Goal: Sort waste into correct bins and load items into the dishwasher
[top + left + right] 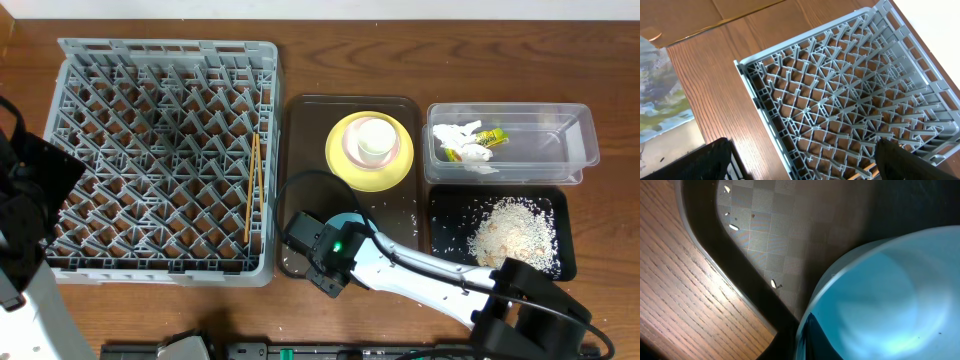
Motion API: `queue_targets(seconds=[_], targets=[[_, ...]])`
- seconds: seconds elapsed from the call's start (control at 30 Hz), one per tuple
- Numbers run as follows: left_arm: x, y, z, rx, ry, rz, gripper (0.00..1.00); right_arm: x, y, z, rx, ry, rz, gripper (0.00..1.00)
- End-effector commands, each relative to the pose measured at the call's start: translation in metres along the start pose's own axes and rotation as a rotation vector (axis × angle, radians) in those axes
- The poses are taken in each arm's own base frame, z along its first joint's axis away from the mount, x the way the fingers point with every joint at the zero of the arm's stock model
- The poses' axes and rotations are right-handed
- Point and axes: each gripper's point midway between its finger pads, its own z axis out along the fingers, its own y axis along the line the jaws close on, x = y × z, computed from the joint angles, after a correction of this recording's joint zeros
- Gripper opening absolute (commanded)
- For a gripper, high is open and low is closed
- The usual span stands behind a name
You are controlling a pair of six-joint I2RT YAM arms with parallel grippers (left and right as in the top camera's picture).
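Note:
The light blue bowl (348, 219) sits on the brown tray's near end, mostly hidden under my right gripper (322, 250). In the right wrist view the gripper (802, 326) is shut on the bowl (890, 295) at its rim, one finger inside. The yellow plate (345, 165) holds a pale white cup (375, 140). Two chopsticks (251, 185) lie in the grey dishwasher rack (165, 60) at its right side. My left gripper (805, 162) is open and empty above the rack's corner (850, 100). The clear tub (560, 150) holds the napkin (455, 135) and wrapper (490, 137). The black tray (445, 215) holds rice crumbs (515, 235).
The brown serving tray (300, 140) lies between the rack and the bins; a few stray crumbs (734, 227) lie on it near its corner. The left arm (20, 230) stands at the table's left edge. The right arm (440, 280) reaches across the front.

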Motion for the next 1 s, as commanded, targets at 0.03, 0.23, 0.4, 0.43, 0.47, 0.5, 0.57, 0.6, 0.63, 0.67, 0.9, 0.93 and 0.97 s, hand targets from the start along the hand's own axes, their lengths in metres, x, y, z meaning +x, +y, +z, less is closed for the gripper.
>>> queue_targets(seconds=[0.03,0.23,0.4,0.43,0.47,0.5,0.57,0.6,0.63,0.67,0.9,0.93,0.97], targets=[[0.007,0.008,-0.002,-0.029,0.03,-0.004,0.93,0.004,0.005,0.002,0.005,0.01,-0.02,0.06],[0.007,0.008,-0.002,-0.029,0.03,-0.004,0.93,0.009,0.004,0.002,0.009,0.03,-0.02,0.09],[0.007,0.008,-0.002,-0.029,0.03,-0.004,0.93,0.01,0.004,0.002,0.01,0.035,-0.021,0.01],[0.007,0.008,-0.002,-0.029,0.03,-0.004,0.93,0.009,0.004,0.001,0.011,0.033,-0.021,0.01],[0.007,0.008,-0.002,-0.029,0.03,-0.004,0.93,0.007,0.002,0.0,0.021,0.025,-0.02,0.01],[0.007,0.008,-0.002,-0.029,0.03,-0.004,0.93,0.004,0.0,-0.002,0.029,0.019,-0.019,0.01],[0.007,0.008,-0.002,-0.029,0.03,-0.004,0.93,-0.004,-0.004,-0.013,0.038,0.011,-0.012,0.01],[0.007,0.008,-0.002,-0.029,0.03,-0.004,0.93,-0.012,-0.007,-0.024,0.037,0.002,-0.001,0.01],[0.007,0.008,-0.002,-0.029,0.03,-0.004,0.93,-0.029,-0.012,-0.049,0.029,-0.028,0.022,0.01],[0.007,0.008,-0.002,-0.029,0.03,-0.004,0.93,-0.041,-0.016,-0.068,0.026,-0.057,0.039,0.01],[0.007,0.008,-0.002,-0.029,0.03,-0.004,0.93,-0.134,-0.017,-0.207,-0.378,-0.373,0.238,0.01],[0.007,0.008,-0.002,-0.029,0.03,-0.004,0.93,-0.145,-0.009,-0.221,-0.492,-0.426,0.201,0.01],[0.007,0.008,-0.002,-0.029,0.03,-0.004,0.93,-0.155,0.001,-0.236,-0.612,-0.479,0.16,0.01]])
